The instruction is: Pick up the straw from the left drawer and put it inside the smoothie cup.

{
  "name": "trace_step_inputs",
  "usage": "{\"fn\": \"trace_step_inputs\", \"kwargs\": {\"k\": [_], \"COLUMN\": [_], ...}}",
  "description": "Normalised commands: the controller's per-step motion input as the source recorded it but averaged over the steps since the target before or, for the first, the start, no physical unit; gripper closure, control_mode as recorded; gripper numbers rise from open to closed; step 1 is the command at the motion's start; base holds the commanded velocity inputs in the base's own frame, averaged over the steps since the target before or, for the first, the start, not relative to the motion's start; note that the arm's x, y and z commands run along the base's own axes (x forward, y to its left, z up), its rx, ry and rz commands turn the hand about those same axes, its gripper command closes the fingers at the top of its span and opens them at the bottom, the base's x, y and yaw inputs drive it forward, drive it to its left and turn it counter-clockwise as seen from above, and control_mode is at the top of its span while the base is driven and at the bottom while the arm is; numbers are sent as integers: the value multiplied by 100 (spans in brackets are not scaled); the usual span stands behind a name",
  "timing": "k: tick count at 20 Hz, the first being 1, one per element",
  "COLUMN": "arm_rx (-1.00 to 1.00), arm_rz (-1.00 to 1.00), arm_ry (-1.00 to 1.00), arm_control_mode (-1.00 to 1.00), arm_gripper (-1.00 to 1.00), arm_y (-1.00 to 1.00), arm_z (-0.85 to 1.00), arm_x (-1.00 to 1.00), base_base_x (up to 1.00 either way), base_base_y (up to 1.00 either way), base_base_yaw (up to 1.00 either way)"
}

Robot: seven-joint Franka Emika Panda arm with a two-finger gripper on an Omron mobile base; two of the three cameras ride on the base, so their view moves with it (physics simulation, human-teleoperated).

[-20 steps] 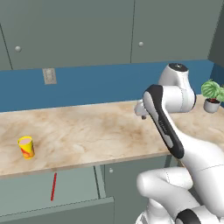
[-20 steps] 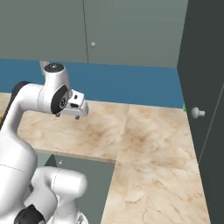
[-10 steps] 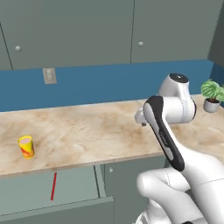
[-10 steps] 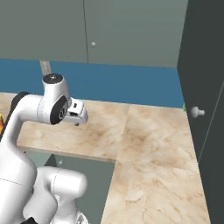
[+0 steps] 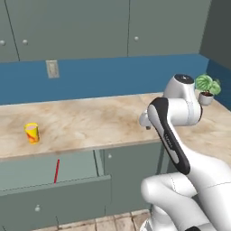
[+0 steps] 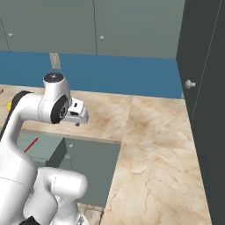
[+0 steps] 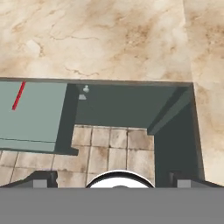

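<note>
The marble worktop [image 5: 99,119] runs beyond the pincer [image 5: 145,122] and stretches away to its left, backed by a blue wall [image 5: 113,76] and grey-green upper cabinets [image 5: 72,27]. The left drawer [image 5: 49,173] stands pulled out from under the worktop's front edge, lower than the pincer and well off to its left. The pincer hangs high in the air, out in front of the worktop's front edge, its fingers spread wide and holding nothing. A potted plant [image 5: 205,87] sits on the worktop behind the pincer and to its right. The smoothie cup [image 5: 31,132] stands upright on the worktop, far to the pincer's left. The straw [image 5: 57,170] lies flat on the floor of the open drawer, below and slightly right of the cup, well apart from the pincer.
</note>
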Motion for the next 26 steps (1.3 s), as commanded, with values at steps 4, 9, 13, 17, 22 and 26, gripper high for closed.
{"fn": "trace_step_inputs", "kwargs": {"k": [4,9,13,17,22,26], "arm_rx": [0,0,0,0,0,0], "arm_rz": [0,0,0,0,0,0], "arm_ry": [0,0,0,0,0,0], "arm_control_mode": [100,100,100,100,100,100], "arm_gripper": [-100,-100,-100,-100,-100,-100], "arm_y": [0,0,0,0,0,0], "arm_z": [0,0,0,0,0,0], "arm_x": [0,0,0,0,0,0], "base_base_x": [-57,-40,-18,-7,-1,0], "base_base_y": [35,60,91,100,90,66], "base_base_yaw": [0,0,0,0,0,0]}}
